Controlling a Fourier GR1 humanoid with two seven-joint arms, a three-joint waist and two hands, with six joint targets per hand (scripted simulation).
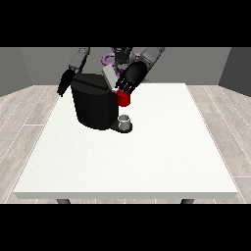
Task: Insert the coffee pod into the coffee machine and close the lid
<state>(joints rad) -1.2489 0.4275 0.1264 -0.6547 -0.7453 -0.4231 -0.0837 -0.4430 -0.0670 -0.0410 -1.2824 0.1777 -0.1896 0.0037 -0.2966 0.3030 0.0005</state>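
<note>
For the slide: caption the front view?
Robot hand at view's right reaches a red thing at the coffee machine.

machine (93, 105): black, squat, upright on the table's far left part.
lid (109, 77): grey, raised and tilted, at the machine's 1 o'clock top edge.
grey thing (125, 120): small, on the machine's base at 4 o'clock; whether it is the pod, cannot tell.

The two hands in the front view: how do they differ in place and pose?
The hand at the view's right is at the top front of the coffee machine, just above the red thing at the machine; the hand at the view's left hangs beside the machine's far side, touching nothing visible. Both are black.
</note>
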